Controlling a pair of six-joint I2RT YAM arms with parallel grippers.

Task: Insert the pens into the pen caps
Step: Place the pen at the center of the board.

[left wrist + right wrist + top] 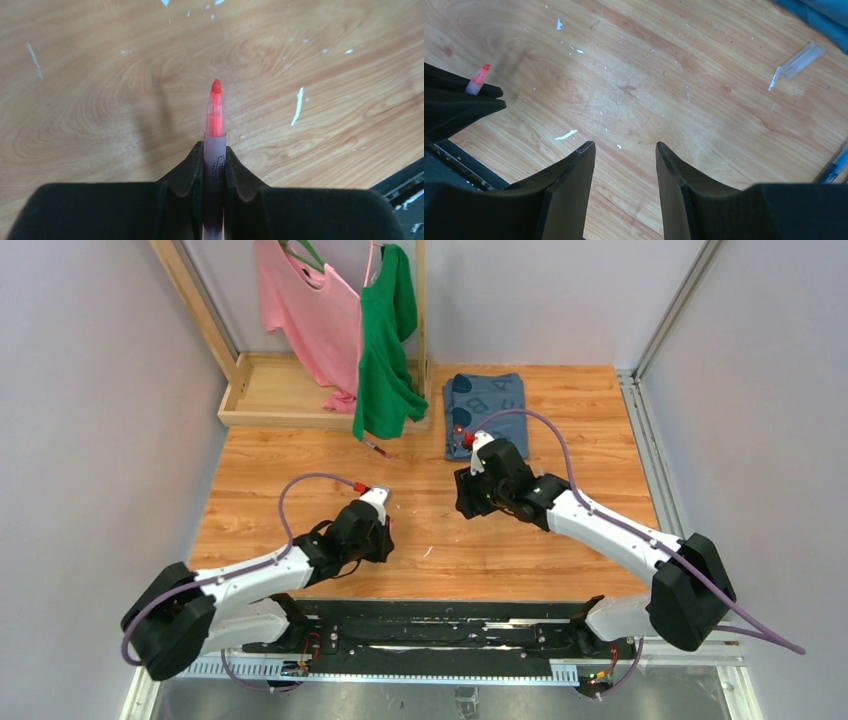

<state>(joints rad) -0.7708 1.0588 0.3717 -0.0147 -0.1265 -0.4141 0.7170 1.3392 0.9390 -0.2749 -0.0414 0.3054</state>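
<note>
My left gripper point(384, 528) is shut on a pen point(215, 155) with a pale barrel and a bare red tip that sticks out past the fingers, held a little above the wooden table. The same pen tip shows in the right wrist view point(478, 80). My right gripper point(624, 146) is open and empty, hovering over the table to the right of the left gripper point(459, 100). A clear pen cap point(798, 61) lies on the wood beyond it, near the blue cloth. A blue pen point(836, 167) lies at that view's right edge. A dark red pen point(375, 447) lies by the green shirt.
A folded blue garment point(485, 400) lies at the back of the table. A wooden rack point(270, 390) holds a pink shirt point(305, 315) and a green shirt point(385, 340). A small white sliver of scrap point(298, 106) lies on the wood. The black base rail point(430, 625) runs along the near edge.
</note>
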